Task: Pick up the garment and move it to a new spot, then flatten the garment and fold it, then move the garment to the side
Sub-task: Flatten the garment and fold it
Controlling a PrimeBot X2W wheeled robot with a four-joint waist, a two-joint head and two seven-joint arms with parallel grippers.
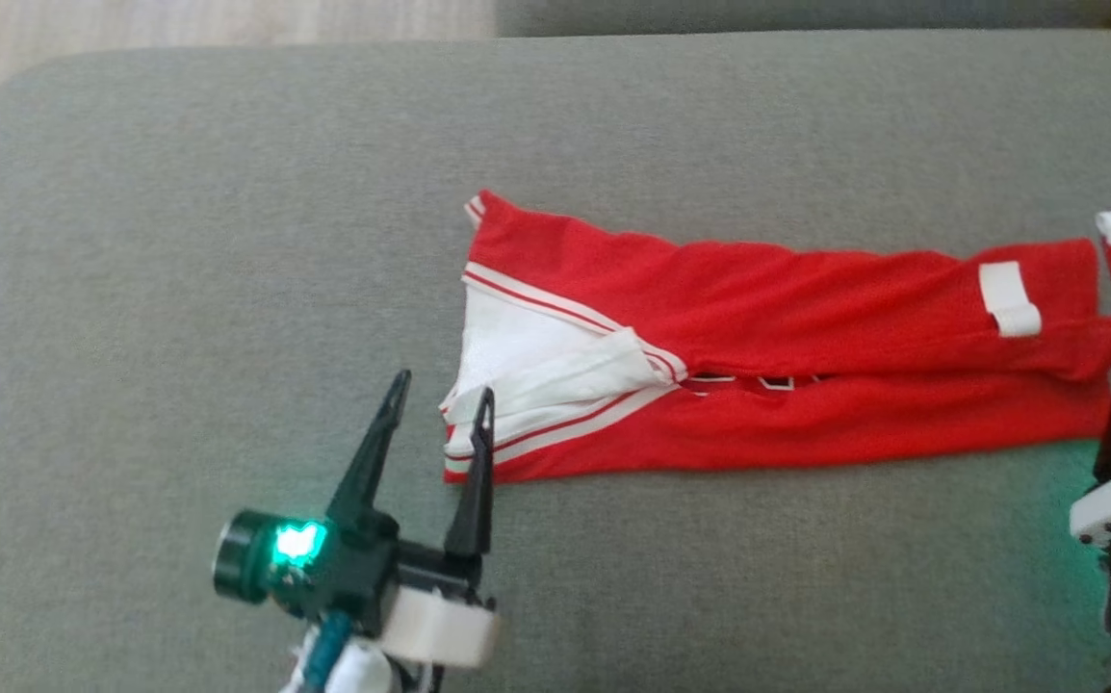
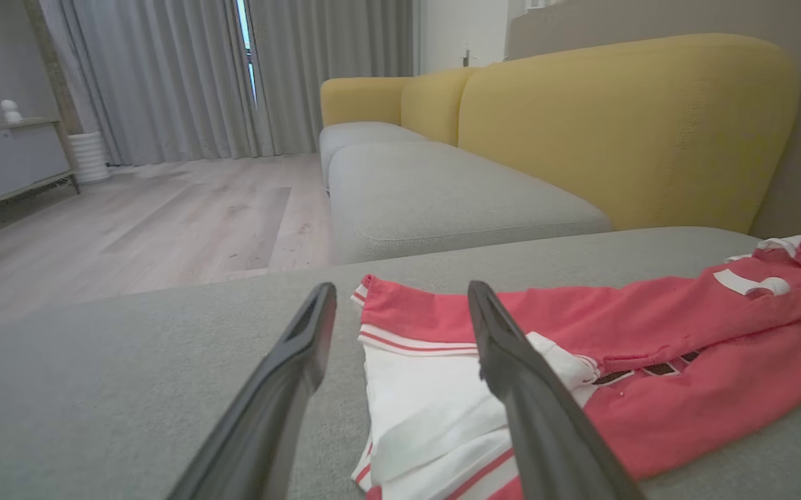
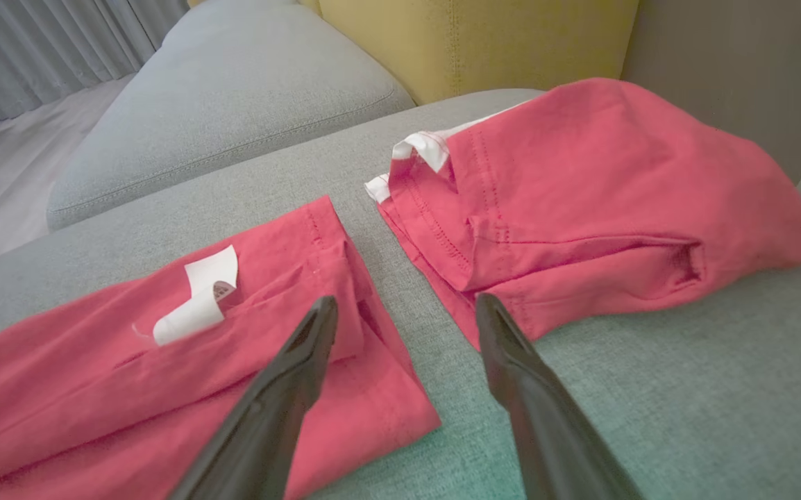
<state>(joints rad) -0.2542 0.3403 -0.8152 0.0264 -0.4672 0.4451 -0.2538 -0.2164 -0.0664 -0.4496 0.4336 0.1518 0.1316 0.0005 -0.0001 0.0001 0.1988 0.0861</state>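
Garment [image 1: 806, 318] lies folded lengthwise on the grey cushion [image 1: 228, 241]; left claw [image 1: 446, 385] and right claw [image 3: 400, 305] splayed, seemingly gripping nothing.

A yellow backrest [image 2: 622, 125] edges the grey sofa [image 1: 228, 241] near curtains [image 2: 164, 76].

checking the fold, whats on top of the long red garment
A white tag lies on the red garment near its right end. Between its folded layers dark markings peek out; the rest is covered.
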